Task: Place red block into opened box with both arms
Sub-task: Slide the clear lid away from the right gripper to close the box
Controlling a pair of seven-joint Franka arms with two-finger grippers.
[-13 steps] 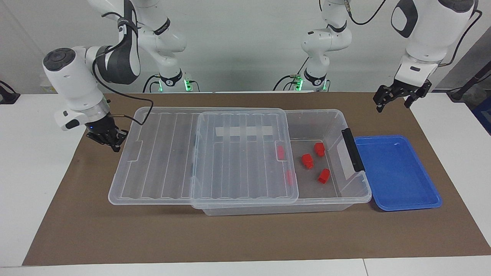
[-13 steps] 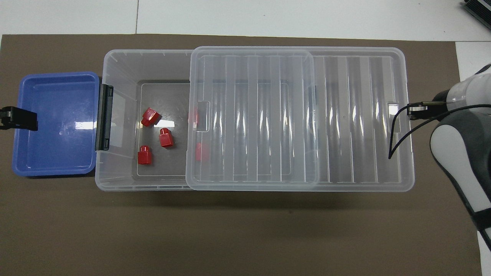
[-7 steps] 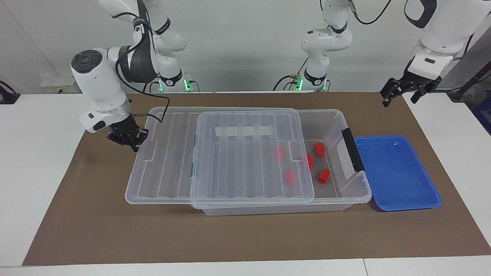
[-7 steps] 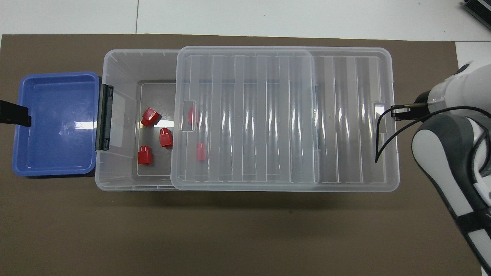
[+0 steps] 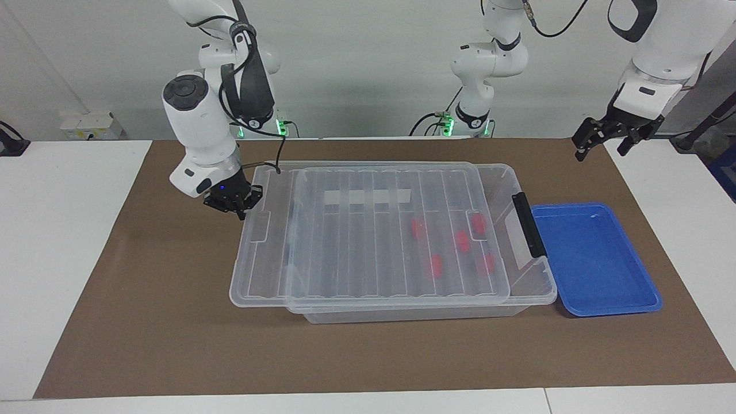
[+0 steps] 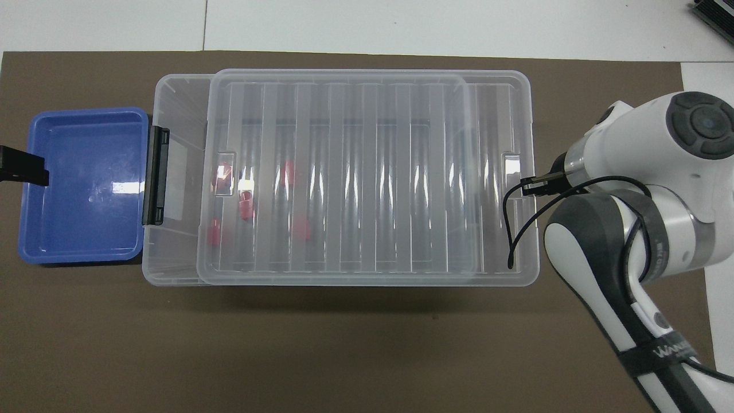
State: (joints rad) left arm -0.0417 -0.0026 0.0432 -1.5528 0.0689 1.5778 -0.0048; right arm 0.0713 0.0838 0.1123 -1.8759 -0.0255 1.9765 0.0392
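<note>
– At the right arm's end of the table, what is that black hand doing?

– That is the right gripper point(image 5: 237, 207). Its fingers are pinched shut with nothing in them. It sits low, right at the end of the lid point(image 5: 356, 241), and looks to be touching it.

– Where are the red blocks point(image 5: 435, 265)?

– Down in the box point(image 5: 402, 313), under the see-through lid. The lid covers nearly all of the box. Only a thin gap is open, by the black handle point(image 5: 528, 224).

– What could go wrong?

– I think the lid could turn crooked if it gets pushed at just one spot. Then one corner might catch on the rim or bump the handle and get stuck. A hard push might shove the whole box into the blue tray point(image 5: 598, 310), which is touching its handle end.

– Could one more block go in?

– Not easily. The lid is in the way, and the gap looks too thin for a gripper.

– And the other hand?

– The left gripper point(image 5: 604, 144) waits up in the air, over the brown mat point(image 5: 172, 345) near the tray's corner. Its fingers are spread wide and hold nothing.

– Anything else in the way?

– A dark cable point(image 5: 270, 155) hangs near the lid's corner. It might snag there.
</note>
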